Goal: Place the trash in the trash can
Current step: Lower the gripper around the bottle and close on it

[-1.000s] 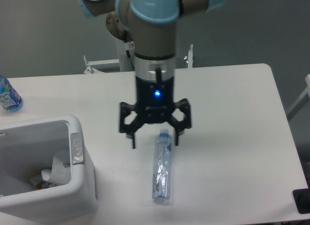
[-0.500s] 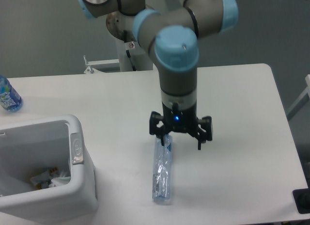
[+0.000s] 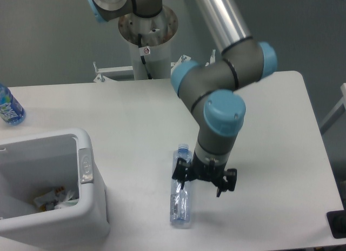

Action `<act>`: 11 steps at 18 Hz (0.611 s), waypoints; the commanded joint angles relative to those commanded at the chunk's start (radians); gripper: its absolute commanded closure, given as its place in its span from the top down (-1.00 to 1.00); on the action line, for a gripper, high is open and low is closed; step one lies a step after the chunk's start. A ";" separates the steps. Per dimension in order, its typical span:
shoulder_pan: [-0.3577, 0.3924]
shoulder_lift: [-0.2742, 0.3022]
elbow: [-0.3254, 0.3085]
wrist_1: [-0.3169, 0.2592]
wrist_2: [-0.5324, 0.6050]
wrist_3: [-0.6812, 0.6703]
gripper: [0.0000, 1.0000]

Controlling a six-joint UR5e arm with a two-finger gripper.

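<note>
Trash shows in 2 places. Several crumpled pieces, clear plastic and brown wrapping among them, lie at the bottom of the trash can (image 3: 89, 218), a white rectangular bin at the left edge of the tabletop (image 3: 124, 116), with 1 small grey plate (image 3: 85, 166) on its right rim. Far left, beyond the bin, stands 1 blue-labelled bottle (image 3: 9, 106), well apart from everything else. The other trash is 1 long clear crushed plastic bottle (image 3: 181, 199) lying flat on the tabletop right of the bin, blue cap (image 3: 183, 148) pointing away from the camera. The gripper (image 3: 203, 184) hangs low over its upper half: the left finger (image 3: 180, 178) overlaps the bottle's body, the right finger (image 3: 221, 186) sits clear to its right. The fingers are spread apart, holding nothing. Nothing lies between bottle and bin.
</note>
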 joint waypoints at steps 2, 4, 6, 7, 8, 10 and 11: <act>-0.015 -0.018 -0.003 0.032 0.000 -0.034 1.00; -0.026 -0.029 -0.005 0.041 -0.002 -0.055 1.00; -0.045 -0.049 -0.003 0.069 0.002 -0.069 1.00; -0.046 -0.060 -0.005 0.089 0.003 -0.081 1.00; -0.052 -0.066 -0.005 0.101 0.005 -0.092 1.00; -0.055 -0.080 -0.005 0.110 0.005 -0.098 1.00; -0.057 -0.084 -0.006 0.118 0.008 -0.100 1.00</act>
